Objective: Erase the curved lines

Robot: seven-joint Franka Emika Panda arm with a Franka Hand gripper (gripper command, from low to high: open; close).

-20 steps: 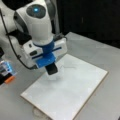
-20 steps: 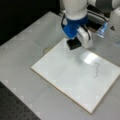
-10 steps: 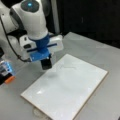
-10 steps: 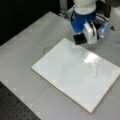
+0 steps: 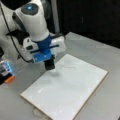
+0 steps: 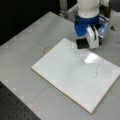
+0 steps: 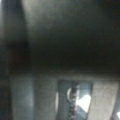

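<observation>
A white rectangular board lies flat on the grey bench, and in both front views its surface carries one short, thin, dark grey wavy stroke, the curve lines. In a front view that stroke sits near the board's far edge, just to the view's right of the arm's tip; in a front view the curve lines run down the board's right part, below a bright glare spot. The gripper hangs at the board's far edge, carrying a dark block-shaped tip below a blue bracket and a white housing; the tip is well above the board, beside the stroke and not on it, and does not touch the surface. In a front view the gripper shows the same dark block over the board's far edge, well apart from the stroke. The jaws are closed on the dark block, but how far open they stand cannot be told, as the blue mount and the block hide the gap. At the bench's left edge in a front view stands a small device with a blue light and an orange part. The wrist view is dark and blurred and shows only grey shapes, nothing that can be named. No writing or label can be read anywhere.
</observation>
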